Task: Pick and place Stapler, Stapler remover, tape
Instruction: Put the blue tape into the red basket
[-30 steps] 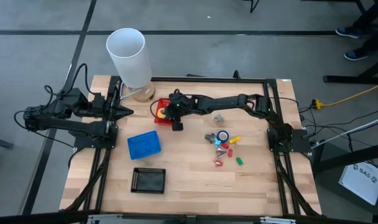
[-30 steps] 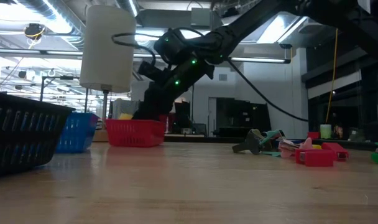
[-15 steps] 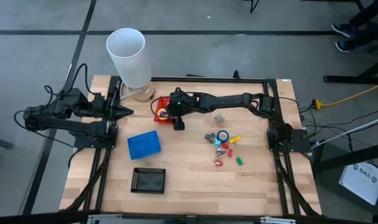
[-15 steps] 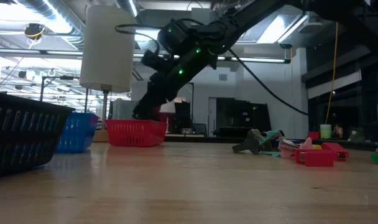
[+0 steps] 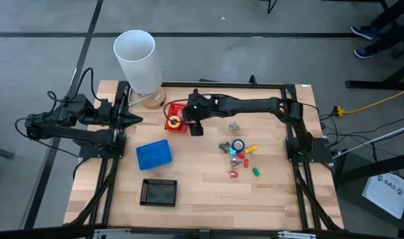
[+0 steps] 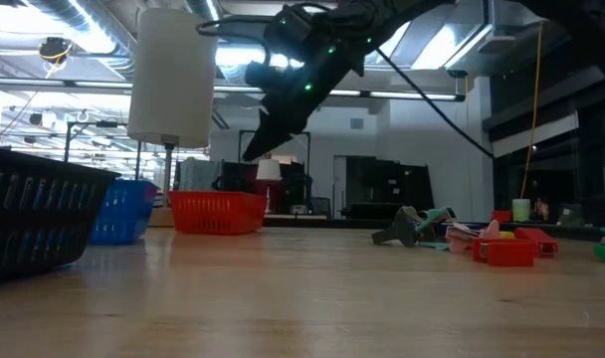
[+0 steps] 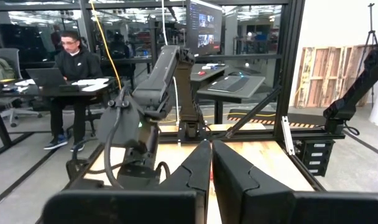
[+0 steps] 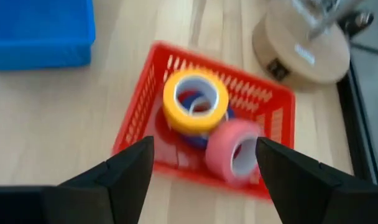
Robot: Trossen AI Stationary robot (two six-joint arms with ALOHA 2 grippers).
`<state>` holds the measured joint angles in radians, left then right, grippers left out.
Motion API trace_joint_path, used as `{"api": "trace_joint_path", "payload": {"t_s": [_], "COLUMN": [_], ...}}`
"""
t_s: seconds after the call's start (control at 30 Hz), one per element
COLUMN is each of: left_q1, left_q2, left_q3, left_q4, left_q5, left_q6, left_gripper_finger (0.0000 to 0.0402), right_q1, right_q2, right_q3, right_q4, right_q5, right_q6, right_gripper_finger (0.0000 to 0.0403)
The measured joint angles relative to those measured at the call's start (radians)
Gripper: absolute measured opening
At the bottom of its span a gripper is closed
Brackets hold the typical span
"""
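Yellow tape (image 8: pixel 195 102), pink tape (image 8: pixel 235 152) and a blue roll (image 8: pixel 192 134) under the yellow one lie inside the red basket (image 8: pixel 145 93) at the table's far middle. My right gripper (image 8: pixel 204 180) hangs open and empty above the basket's near right side (image 5: pixel 196 127), (image 6: pixel 263 144). One more blue tape ring (image 5: pixel 238 145) lies flat on the table in a cluster of small pieces, beside a grey stapler remover (image 5: pixel 224 146). Which piece is the stapler I cannot tell. My left gripper (image 7: pixel 211 171) waits shut at the table's left (image 5: pixel 134 119).
A blue basket (image 5: pixel 153 155) and a black basket (image 5: pixel 159 192) stand on the near left. A white cylinder on a round wooden foot (image 5: pixel 139 63) rises just behind the red basket. Red, yellow and green small pieces (image 5: pixel 245 162) lie right of centre.
My right gripper has risen out of the red basket and drawn back a little toward the table's right edge. The tape rolls stay in the basket.
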<state>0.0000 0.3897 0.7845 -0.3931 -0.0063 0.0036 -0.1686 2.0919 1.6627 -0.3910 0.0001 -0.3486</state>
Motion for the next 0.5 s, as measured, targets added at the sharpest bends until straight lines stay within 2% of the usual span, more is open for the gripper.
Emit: {"api": "trace_joint_path", "payload": {"t_s": [0.5], "left_q1": [0.0], "left_q2": [0.0], "left_q3": [0.0], "left_q4": [0.0], "left_q5": [0.0], "left_q6": [0.0], "left_gripper_finger": [0.0011], "right_q1": [0.106], "right_q2": [-0.088], "right_q3": [0.0], "right_q4": [-0.236], "right_q5": [0.007], "right_q6": [0.051], "right_gripper_finger": [0.0284]}}
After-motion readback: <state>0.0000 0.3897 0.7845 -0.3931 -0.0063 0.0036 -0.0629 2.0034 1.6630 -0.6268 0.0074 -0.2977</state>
